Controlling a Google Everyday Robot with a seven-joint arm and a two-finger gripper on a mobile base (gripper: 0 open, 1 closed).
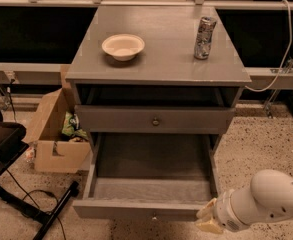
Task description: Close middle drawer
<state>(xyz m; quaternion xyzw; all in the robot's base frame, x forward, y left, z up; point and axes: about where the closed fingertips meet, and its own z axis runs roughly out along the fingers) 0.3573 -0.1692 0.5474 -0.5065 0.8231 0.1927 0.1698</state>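
Note:
The middle drawer is a wide, shallow grey drawer, pulled far out of the cabinet, and its inside shows nothing in it. Its front panel faces me low in the view, with a small knob at its centre. My gripper, cream-coloured on a white arm, is at the front right corner of this drawer, against or just in front of the panel's right end. The drawer front above it stands nearly shut. The lowest drawer is hidden under the open one.
A cream bowl and a drink can stand on the cabinet top. An open cardboard box sits on the floor left of the cabinet. A black stand with cables is at the lower left.

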